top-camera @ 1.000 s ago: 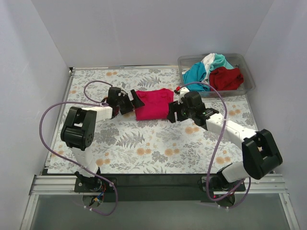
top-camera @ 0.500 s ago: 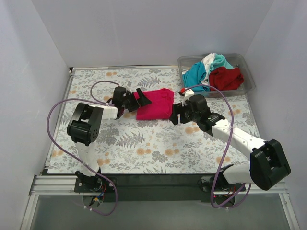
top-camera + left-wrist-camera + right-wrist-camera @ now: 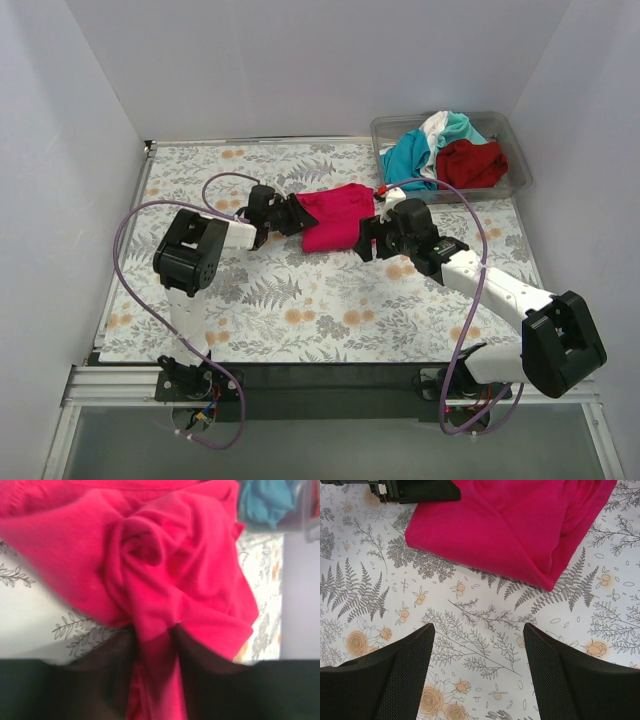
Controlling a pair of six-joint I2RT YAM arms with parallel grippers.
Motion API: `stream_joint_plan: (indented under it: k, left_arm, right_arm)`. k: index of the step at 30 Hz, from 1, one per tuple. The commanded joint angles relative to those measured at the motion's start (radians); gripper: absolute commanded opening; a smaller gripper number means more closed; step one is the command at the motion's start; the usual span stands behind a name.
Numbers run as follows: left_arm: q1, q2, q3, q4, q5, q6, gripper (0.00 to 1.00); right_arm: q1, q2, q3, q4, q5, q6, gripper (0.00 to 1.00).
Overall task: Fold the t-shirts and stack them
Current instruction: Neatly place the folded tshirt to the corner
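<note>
The magenta-pink t-shirt point(image 3: 337, 212) lies folded on the flowered table, its left side gathered into a bunch. My left gripper point(image 3: 291, 215) is shut on that left edge; in the left wrist view pink cloth point(image 3: 165, 565) is pinched between the dark fingers point(image 3: 107, 662). My right gripper point(image 3: 368, 239) hovers just off the shirt's right near corner, open and holding nothing. In the right wrist view its fingers point(image 3: 395, 672) stand wide apart over bare table, with the shirt point(image 3: 510, 525) ahead of them. The teal point(image 3: 405, 160), white point(image 3: 436, 125) and dark red point(image 3: 470, 163) t-shirts lie heaped in the bin.
A clear plastic bin point(image 3: 519, 160) stands at the table's back right corner, close behind my right gripper. White walls enclose the table on the left, back and right. A purple cable point(image 3: 455, 215) arcs over each arm.
My left gripper slid right along the table and closed on the pink shirt's left edge, bunching it and shoving the shirt rightward. The right gripper edged slightly right, staying open.
</note>
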Motion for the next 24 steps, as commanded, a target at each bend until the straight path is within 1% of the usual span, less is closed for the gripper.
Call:
stream_joint_plan:
  k: [1,2,3,7,10,13,16,18,22,24]
  left_arm:
    - [-0.018,0.046,0.014,-0.065,-0.004,-0.004,0.27]
    - [-0.019,0.051,0.014,-0.064,-0.001,-0.005,0.08]
    - [-0.019,0.055,0.02,-0.062,-0.001,-0.007,0.0]
    - [-0.016,0.033,0.007,-0.079,-0.03,0.013,0.0]
    - [0.008,-0.007,-0.006,-0.103,-0.038,0.036,0.0]
    - [0.056,-0.043,-0.004,-0.132,-0.038,0.065,0.0]
    - [0.123,-0.075,0.016,-0.209,-0.045,0.117,0.0]
    - [0.145,-0.083,0.06,-0.254,-0.045,0.183,0.0]
    - [0.214,-0.055,0.174,-0.407,-0.058,0.28,0.0]
    - [0.24,-0.049,0.203,-0.418,-0.061,0.303,0.0]
  right_arm:
    - [0.001,-0.021,-0.014,0.033,0.023,-0.002,0.66]
    - [0.002,-0.018,-0.015,0.033,0.024,-0.004,0.66]
    - [0.002,-0.014,-0.016,0.033,0.026,-0.002,0.66]
    - [0.002,-0.005,-0.019,0.033,0.035,-0.005,0.66]
    - [0.002,-0.002,-0.019,0.033,0.042,-0.007,0.66]
    - [0.002,0.004,-0.019,0.033,0.042,-0.007,0.66]
    - [0.002,0.013,-0.019,0.033,0.042,-0.008,0.66]
    - [0.002,0.025,-0.016,0.061,0.041,-0.01,0.66]
    - [0.002,0.045,-0.005,0.073,0.023,-0.016,0.66]
    - [0.002,0.055,0.0,0.076,0.016,-0.023,0.66]
